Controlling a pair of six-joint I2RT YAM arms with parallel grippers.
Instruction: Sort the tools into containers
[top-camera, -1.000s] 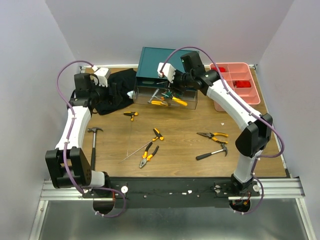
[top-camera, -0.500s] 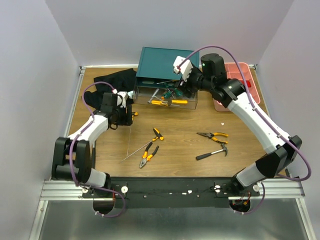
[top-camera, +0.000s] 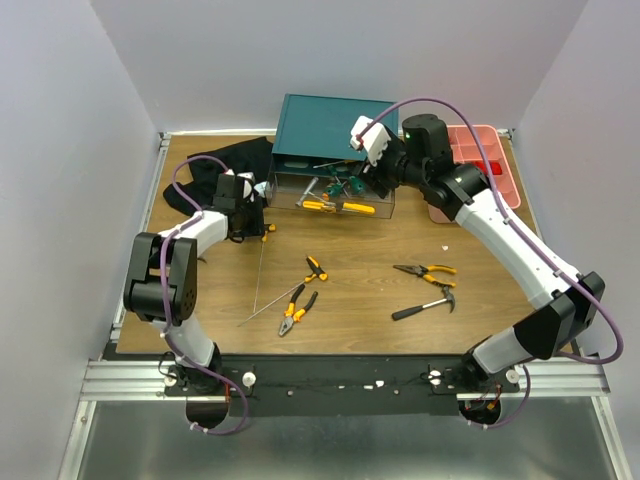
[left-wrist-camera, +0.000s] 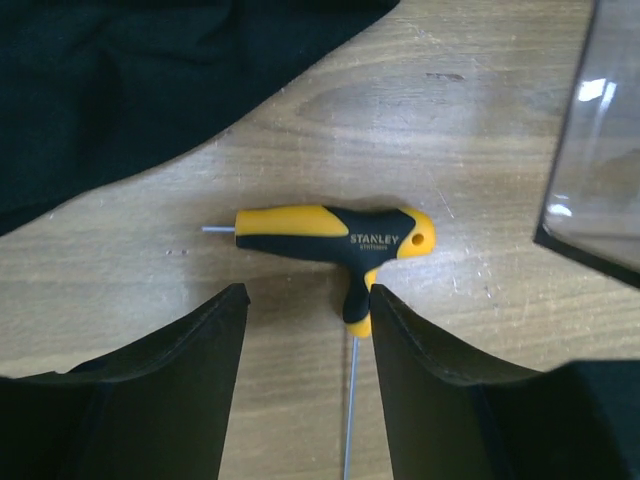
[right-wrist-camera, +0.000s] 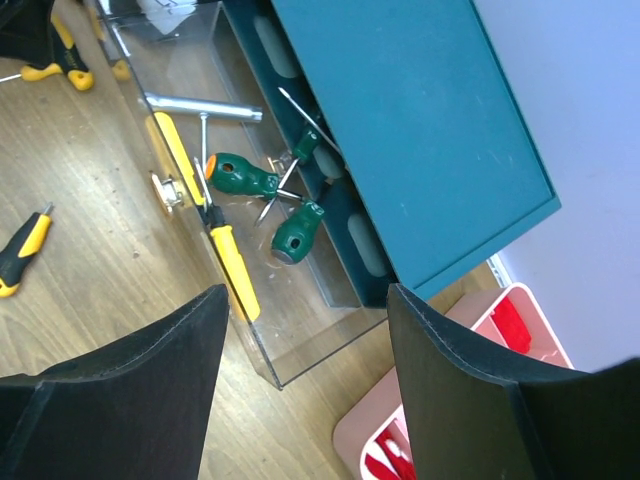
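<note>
A yellow-and-black T-handle hex key (left-wrist-camera: 330, 235) lies on the wood by the black cloth. My left gripper (left-wrist-camera: 308, 296) is open, low over it. The thin shaft (left-wrist-camera: 349, 410) runs between the fingers, and the handle's stem touches the right fingertip (left-wrist-camera: 385, 305). From above, the left gripper (top-camera: 254, 220) sits just left of the clear drawer (top-camera: 340, 195) pulled out of the teal cabinet (top-camera: 325, 120). My right gripper (right-wrist-camera: 305, 292) hangs open and empty above that drawer, where green-handled screwdrivers (right-wrist-camera: 240, 175) and a yellow-handled one (right-wrist-camera: 235, 285) lie. The pink tray (top-camera: 495, 160) is at back right.
Loose on the table are two orange-handled pliers (top-camera: 316, 268) (top-camera: 297, 308) (top-camera: 427, 270), a black-handled hammer (top-camera: 425, 306) and a thin rod (top-camera: 265, 312). The black cloth (top-camera: 215, 165) lies at back left. White walls close in three sides.
My left arm swung from over the black cloth down to the T-handle key, its jaws narrowing. My right gripper pulled up and back from the drawer and opened wider.
</note>
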